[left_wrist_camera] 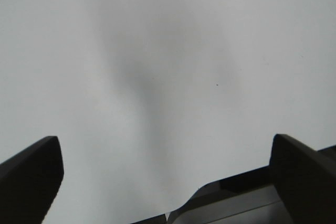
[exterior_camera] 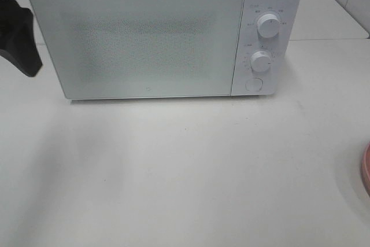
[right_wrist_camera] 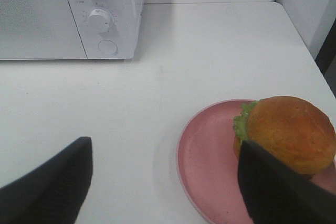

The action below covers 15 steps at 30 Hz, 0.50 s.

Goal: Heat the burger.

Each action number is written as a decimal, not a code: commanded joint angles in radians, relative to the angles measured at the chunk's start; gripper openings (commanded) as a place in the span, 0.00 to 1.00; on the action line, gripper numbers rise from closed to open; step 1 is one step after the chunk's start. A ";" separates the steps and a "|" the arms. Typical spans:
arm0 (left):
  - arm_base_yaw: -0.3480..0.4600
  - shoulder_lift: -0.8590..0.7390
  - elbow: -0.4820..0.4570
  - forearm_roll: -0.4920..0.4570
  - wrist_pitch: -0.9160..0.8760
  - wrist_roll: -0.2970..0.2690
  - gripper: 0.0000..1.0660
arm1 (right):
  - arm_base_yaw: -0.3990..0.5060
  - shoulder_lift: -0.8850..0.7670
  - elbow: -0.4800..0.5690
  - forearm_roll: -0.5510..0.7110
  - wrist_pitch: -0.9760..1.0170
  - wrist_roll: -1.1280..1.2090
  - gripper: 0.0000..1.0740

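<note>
The right pincer (right_wrist_camera: 163,182) stands with its two dark fingers (right_wrist_camera: 50,184) spread wide apart and holds nothing; bare desk (right_wrist_camera: 131,108) fills the gap between them. The burger (right_wrist_camera: 286,132) lies just beside one finger of this pincer, off the gap rather than within it, and that finger overlaps the lower edge of the bun in the right wrist view; whether the finger touches the bun cannot be determined. The burger shows a glossy orange-brown bun with a frill of green lettuce at its side. It sits on a flat pink plate (right_wrist_camera: 205,156), toward one side of the plate rather than at its centre. The left pincer (left_wrist_camera: 168,177) is also fully apart and empty, with only plain white surface visible between its fingers. Beyond the right pincer and plate, well apart from both, a white microwave (exterior_camera: 139,39) stands at the rear of the desk with its door closed. Two round knobs (exterior_camera: 267,25) are stacked one above the other on its control panel, with a round button (exterior_camera: 252,84) below them. In the exterior high view only a sliver of the plate's rim shows, at the right edge.
</note>
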 commanded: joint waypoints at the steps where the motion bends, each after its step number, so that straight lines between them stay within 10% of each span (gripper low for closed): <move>1: 0.054 -0.047 -0.003 -0.003 0.099 0.013 0.94 | -0.004 -0.028 0.000 -0.003 -0.009 -0.003 0.68; 15: 0.295 -0.392 0.305 0.001 0.046 0.096 0.94 | -0.004 -0.028 0.000 -0.003 -0.009 -0.003 0.68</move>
